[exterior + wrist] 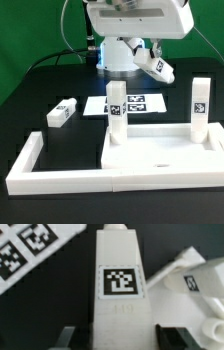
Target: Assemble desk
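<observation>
The gripper [153, 62] grips a leg [122, 280] between half-closed jaws, aloft toward the far edge of the table [30, 85]; the desk top [165, 152] lies at the near edge, two upright legs [117, 110] on its far corners

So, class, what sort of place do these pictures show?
Probably a robotics lab bench: a robot arm over a black table, a marker board lying flat, and a leg bearing a square tag.

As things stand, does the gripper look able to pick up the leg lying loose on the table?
Probably not yet: the gripper is shut on another leg. The lying leg itself sits in the open, nothing over it.
</observation>
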